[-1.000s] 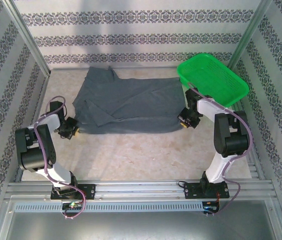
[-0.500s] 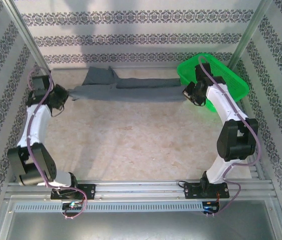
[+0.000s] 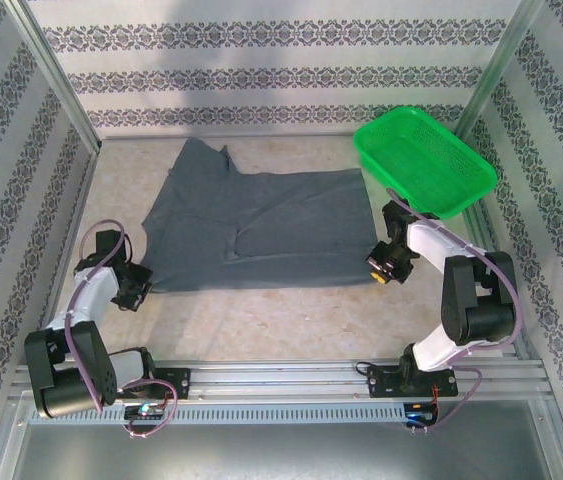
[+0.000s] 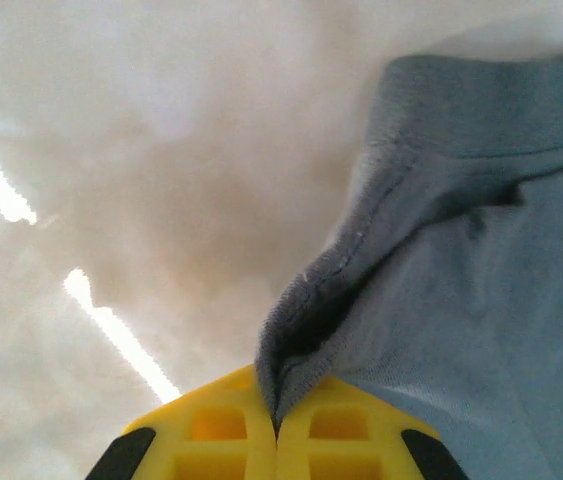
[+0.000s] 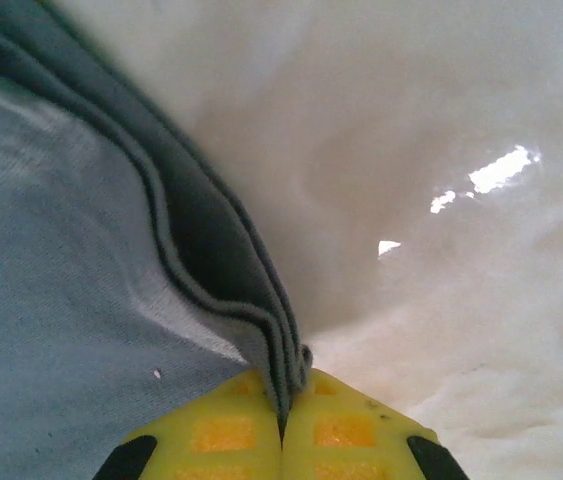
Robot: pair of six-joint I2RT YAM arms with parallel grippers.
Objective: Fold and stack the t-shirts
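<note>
No legible text, label, brand name, number or sign is present on any surface in these views.

Black-and-white arms (image 3: 429,240), purple cables (image 3: 168,400), yellow gridded fingers (image 4: 216,430).

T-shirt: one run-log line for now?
t-shirt spread on table | left gripper shut on near-left corner | right gripper shut on near-right corner

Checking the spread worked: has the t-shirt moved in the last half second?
Yes. Then a narrow strip level with the green basket, the t-shirt now lies spread out, its near edge drawn toward the near side, past the basket.
</note>
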